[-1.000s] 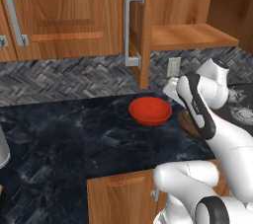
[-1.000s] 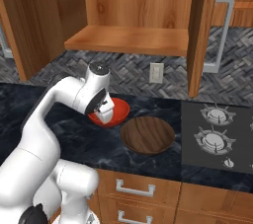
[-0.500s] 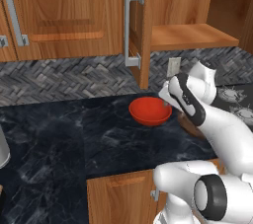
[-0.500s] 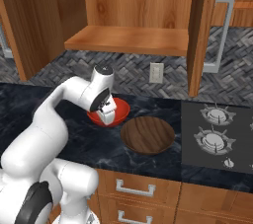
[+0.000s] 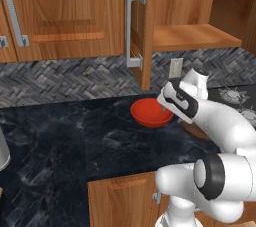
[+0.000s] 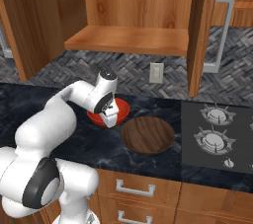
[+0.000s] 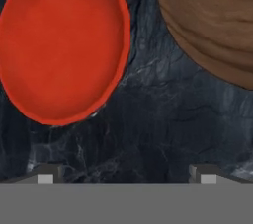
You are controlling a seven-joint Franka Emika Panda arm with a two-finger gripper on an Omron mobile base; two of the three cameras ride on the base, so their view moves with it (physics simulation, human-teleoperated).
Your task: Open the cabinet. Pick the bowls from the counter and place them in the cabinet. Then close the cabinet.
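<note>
The pincer (image 7: 126, 173) hovers, jaws apart, over the glossy red round bowl (image 5: 151, 112) near the black marble surface's (image 5: 65, 141) back edge. Likely rigid, light, slippery; grip its rim.

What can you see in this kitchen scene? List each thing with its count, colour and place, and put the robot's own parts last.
Red bowl: one, glossy red, on the counter below the open cabinet.
Wooden bowl: one, dark brown, on the counter between the red bowl and the hob.
Counter: one, black marble.
Cabinet: one, brown wood, doors open, shelf bare.
Wall outlet: one, pale, on the tiled wall.
Hob: one, dark, right of the bowls.
Drawers: wood, grey handles, under the counter.
Gripper: one, dark-tipped, open, above the counter between the bowls.
</note>
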